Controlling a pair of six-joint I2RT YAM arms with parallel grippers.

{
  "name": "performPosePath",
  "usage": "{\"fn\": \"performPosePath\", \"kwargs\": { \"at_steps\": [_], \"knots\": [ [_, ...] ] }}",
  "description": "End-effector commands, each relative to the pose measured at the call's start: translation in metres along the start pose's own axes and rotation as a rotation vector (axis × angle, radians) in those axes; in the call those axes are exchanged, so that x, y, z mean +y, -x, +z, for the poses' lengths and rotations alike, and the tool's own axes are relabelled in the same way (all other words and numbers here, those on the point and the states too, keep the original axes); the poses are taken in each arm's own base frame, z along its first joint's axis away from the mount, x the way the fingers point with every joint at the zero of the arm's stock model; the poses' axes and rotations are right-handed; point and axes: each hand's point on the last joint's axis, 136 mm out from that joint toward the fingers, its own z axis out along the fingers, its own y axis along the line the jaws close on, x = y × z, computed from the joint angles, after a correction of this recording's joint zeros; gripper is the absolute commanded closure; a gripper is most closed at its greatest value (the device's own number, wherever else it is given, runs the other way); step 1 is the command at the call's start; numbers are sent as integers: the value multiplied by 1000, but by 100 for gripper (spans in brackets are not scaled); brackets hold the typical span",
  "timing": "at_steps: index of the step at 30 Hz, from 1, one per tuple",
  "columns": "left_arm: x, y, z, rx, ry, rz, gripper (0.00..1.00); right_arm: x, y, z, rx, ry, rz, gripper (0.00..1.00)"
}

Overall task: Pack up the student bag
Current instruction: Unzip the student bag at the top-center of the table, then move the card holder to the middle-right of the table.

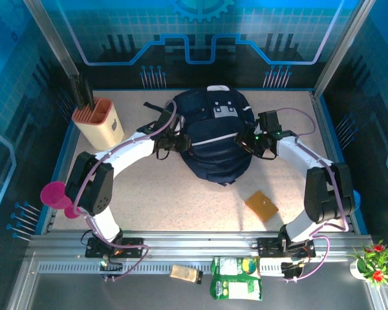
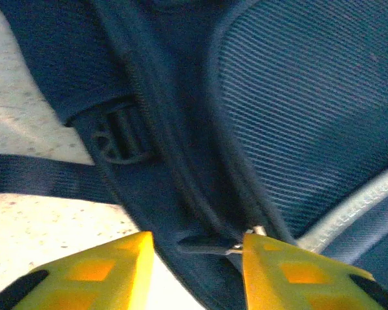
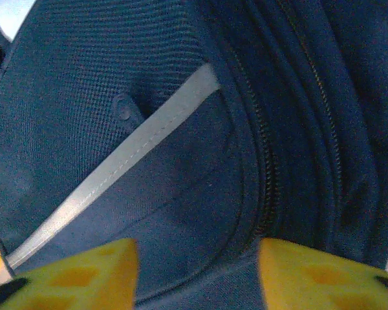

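The left claw (image 2: 197,248) stands spread, with a dark zipper pull (image 2: 204,244) lying loose in the gap, close to one yellow finger. The right claw (image 3: 197,258) is spread too, over a zipper line and a pale piping stripe (image 3: 116,171). The claws sit at opposite sides of the student bag (image 1: 213,139), which lies mid-width on the counter (image 1: 168,200), toward its far edge. A flat tan square (image 1: 262,205) lies nearer the right front, and a beige holder (image 1: 98,126) stands at the far-left corner.

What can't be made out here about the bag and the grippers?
Inside of the student bag: top view, its fabric hides it.
Zip pull: left wrist view, blurred; contact with left gripper unclear.
Right gripper: right wrist view, bottom edge cuts off its fingers.
Green packets: top view, print too small.
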Motion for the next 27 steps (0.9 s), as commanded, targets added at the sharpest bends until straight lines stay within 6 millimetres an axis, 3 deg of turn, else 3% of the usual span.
{"fn": "performPosePath", "kwargs": {
  "at_steps": [1, 4, 9, 12, 13, 20, 27],
  "knots": [
    [15, 12, -31, -92, 42, -28, 48, -9, 3, -39, -66, -90, -113, 32],
    [29, 8, -52, -109, 69, -50, 35, -33, -13, -64, -63, -201, -150, 25],
    [52, 6, -83, -171, 111, -78, 17, -81, -63, -93, 13, -419, -157, 24],
    [61, 11, -99, -232, 140, -71, 1, -102, -91, -105, 53, -492, -132, 25],
    [62, 12, -103, -250, 145, -61, 1, -105, -98, -107, 61, -501, -126, 25],
    [63, 17, -113, -298, 125, -65, 1, -129, -159, -86, 159, -489, -19, 27],
    [51, 17, -112, -281, 60, -55, 1, -123, -181, -52, 184, -376, 25, 27]
  ]
}}
